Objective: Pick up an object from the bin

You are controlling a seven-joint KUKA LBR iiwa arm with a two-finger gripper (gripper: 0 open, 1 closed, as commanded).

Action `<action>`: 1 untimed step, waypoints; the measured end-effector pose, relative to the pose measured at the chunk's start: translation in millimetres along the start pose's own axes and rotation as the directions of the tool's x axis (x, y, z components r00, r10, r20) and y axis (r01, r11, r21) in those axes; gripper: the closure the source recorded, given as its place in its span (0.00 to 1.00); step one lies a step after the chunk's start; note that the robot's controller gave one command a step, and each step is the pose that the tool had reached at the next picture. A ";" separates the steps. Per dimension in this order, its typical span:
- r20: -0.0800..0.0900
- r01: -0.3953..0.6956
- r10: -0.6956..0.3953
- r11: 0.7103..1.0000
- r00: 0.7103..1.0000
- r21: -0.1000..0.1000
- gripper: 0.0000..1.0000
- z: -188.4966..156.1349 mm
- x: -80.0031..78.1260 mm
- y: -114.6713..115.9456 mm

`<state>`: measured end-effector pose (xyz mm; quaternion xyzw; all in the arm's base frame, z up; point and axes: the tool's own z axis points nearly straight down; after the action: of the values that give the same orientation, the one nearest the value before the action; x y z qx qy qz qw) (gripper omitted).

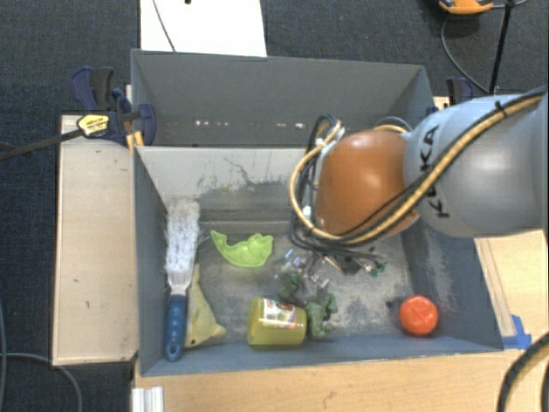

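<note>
1. One dark green toy [319,314] is seen just below the gripper [304,275], at the near side of the bin [257,93], touching a yellow jar [276,323] on its left.
2. Whether the gripper is open, or anything is held, cannot be told.
3. A straight descent is advised, so the jar is not nudged.

A: The bin [274,101]?
B: Matt grey metal, scuffed on its floor.
A: And the brush [181,239]?
B: Rough white bristles, smooth blue plastic handle. The orange ball [419,315] looks smooth, slightly glossy.
</note>
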<state>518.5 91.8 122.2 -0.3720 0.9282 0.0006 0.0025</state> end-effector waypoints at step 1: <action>-0.004 -0.010 0.010 1.000 1.000 0.001 1.00 -20.1 -22.4 -0.5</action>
<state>534.9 106.8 142.4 -0.3672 0.9301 -0.0006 0.0008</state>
